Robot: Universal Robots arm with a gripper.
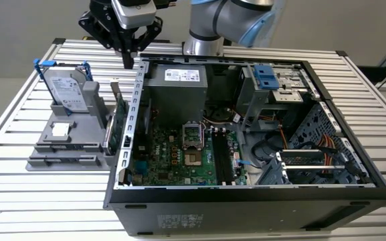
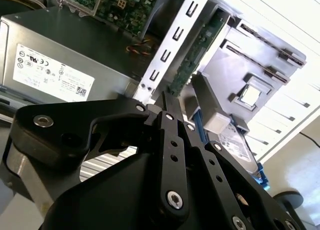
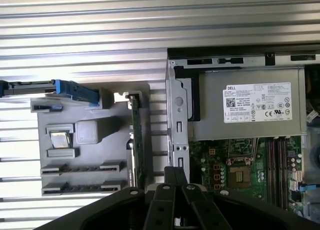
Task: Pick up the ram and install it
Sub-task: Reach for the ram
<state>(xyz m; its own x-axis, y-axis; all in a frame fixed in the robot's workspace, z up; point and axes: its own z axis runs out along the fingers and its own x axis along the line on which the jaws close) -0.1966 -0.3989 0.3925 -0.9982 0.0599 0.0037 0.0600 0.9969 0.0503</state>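
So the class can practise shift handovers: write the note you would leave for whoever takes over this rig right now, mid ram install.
Pincer: shut, holding nothing, above the open computer case's rear wall, next to the grey holder.
Ram: seemingly edge-on in a holder slot, near the hard drive and expansion card.
Done: nothing that shows.
Left: the whole job, pickup and seating in the motherboard.
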